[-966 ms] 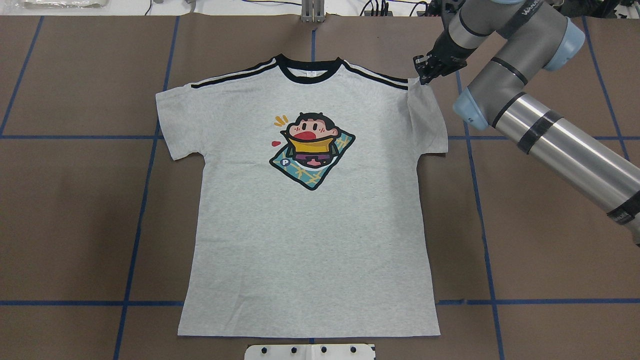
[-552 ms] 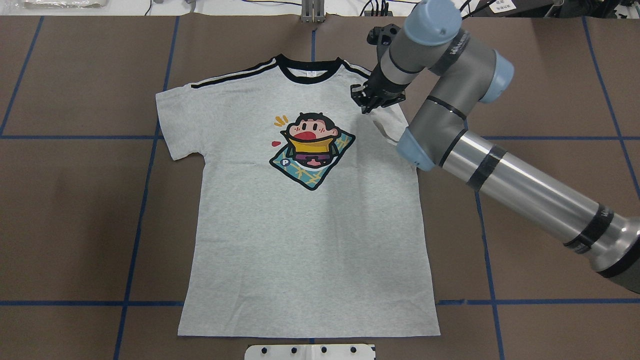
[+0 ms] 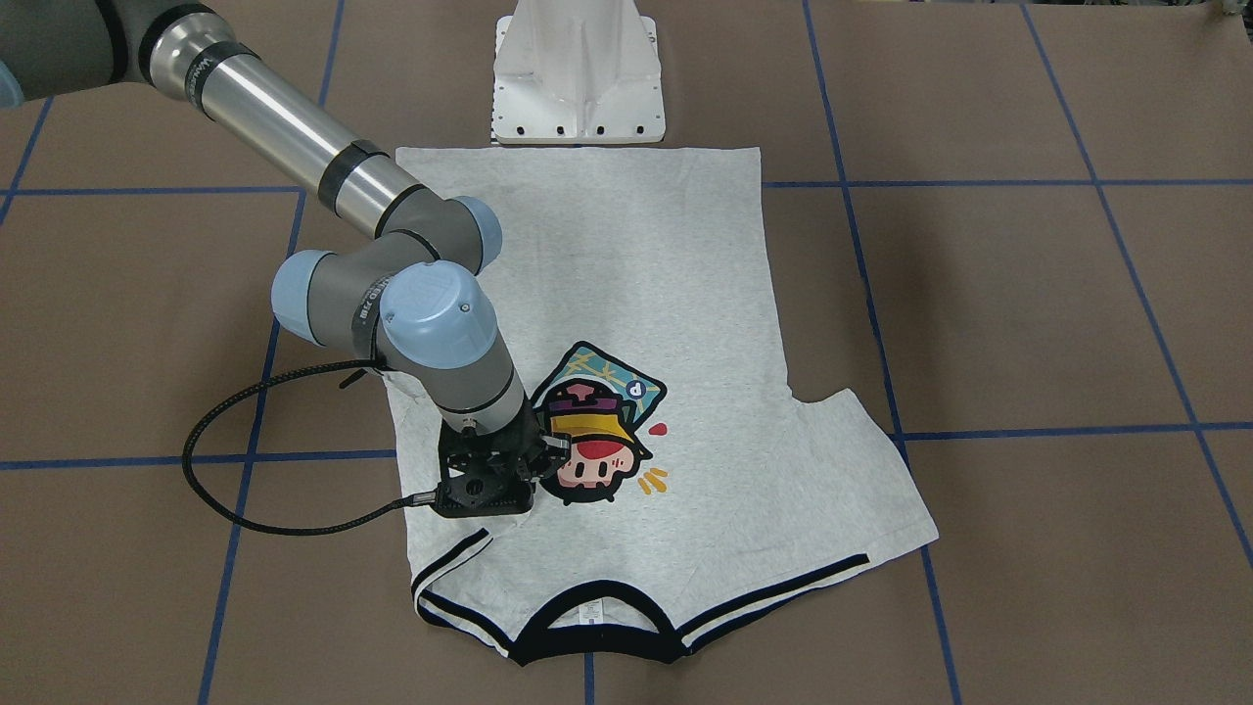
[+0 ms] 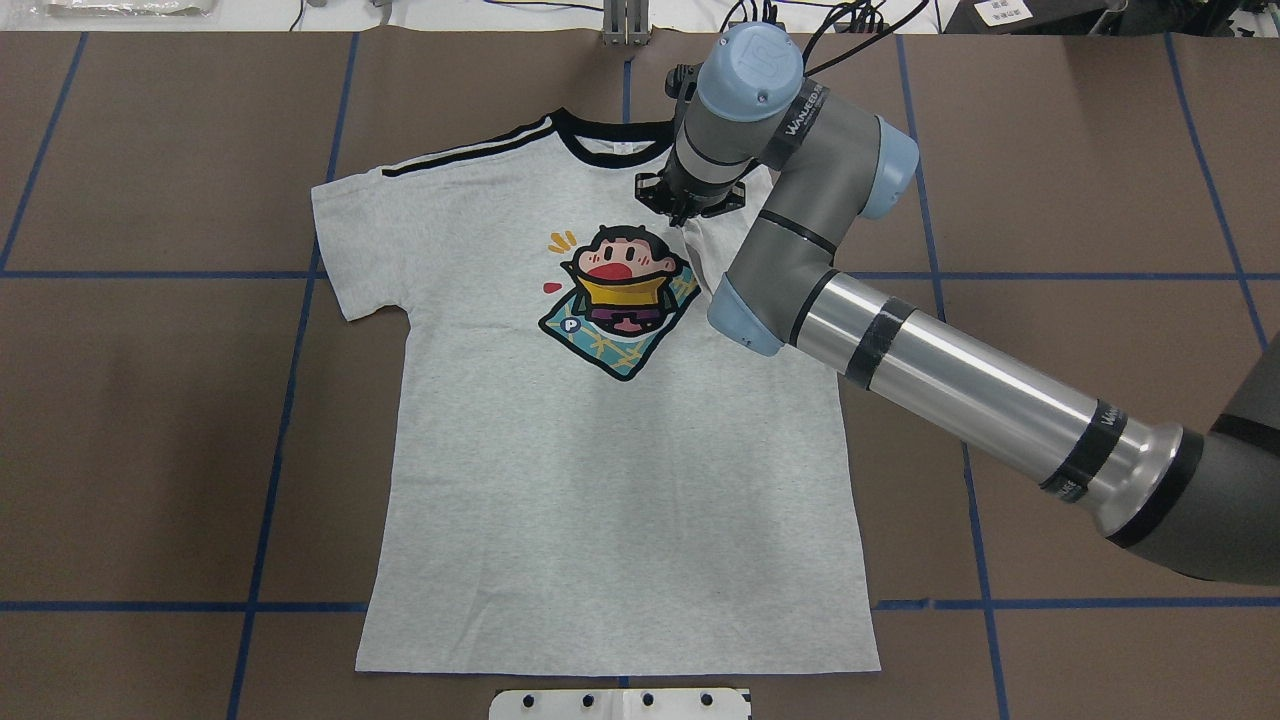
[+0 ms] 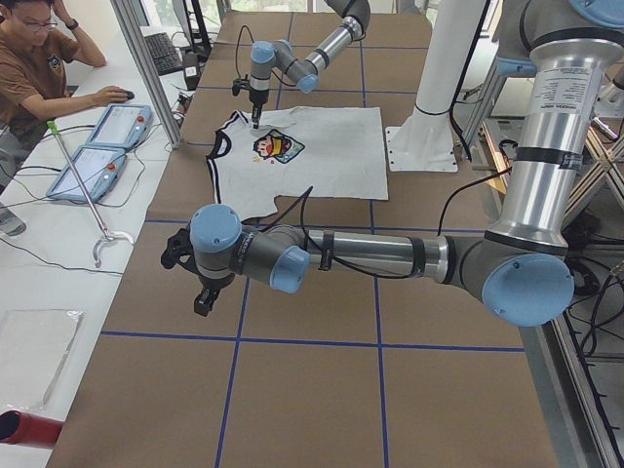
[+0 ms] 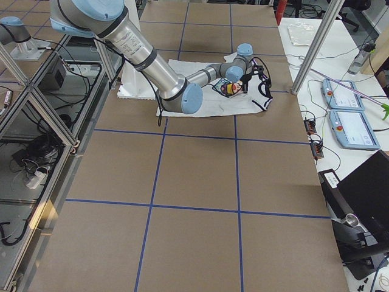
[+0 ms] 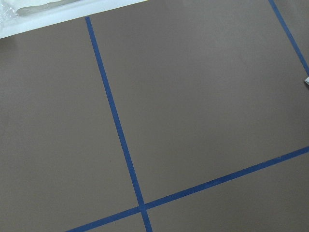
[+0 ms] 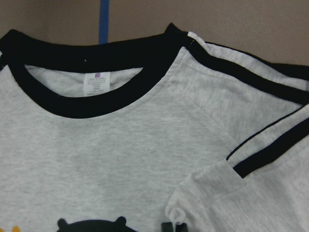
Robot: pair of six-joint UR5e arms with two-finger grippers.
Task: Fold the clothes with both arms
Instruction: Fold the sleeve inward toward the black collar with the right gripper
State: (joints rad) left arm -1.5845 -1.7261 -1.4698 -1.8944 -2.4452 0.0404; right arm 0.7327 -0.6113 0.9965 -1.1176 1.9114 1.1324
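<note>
T-shirt (image 4: 600,450) sleeve between closed right jaws

The shirt (image 4: 600,480) is light heather grey, with a black collar (image 4: 600,135) just left of the claw (image 4: 681,214), black stripes (image 4: 460,155) on the shoulder beyond, and a print (image 4: 622,300) of yellow, red, teal, purple and black just beside the claw. The claw is black, on a silver-grey arm (image 4: 950,375) with light blue caps (image 4: 750,60). Under it the table (image 4: 150,400) is brown, gridded with blue lines (image 4: 290,400).
</note>
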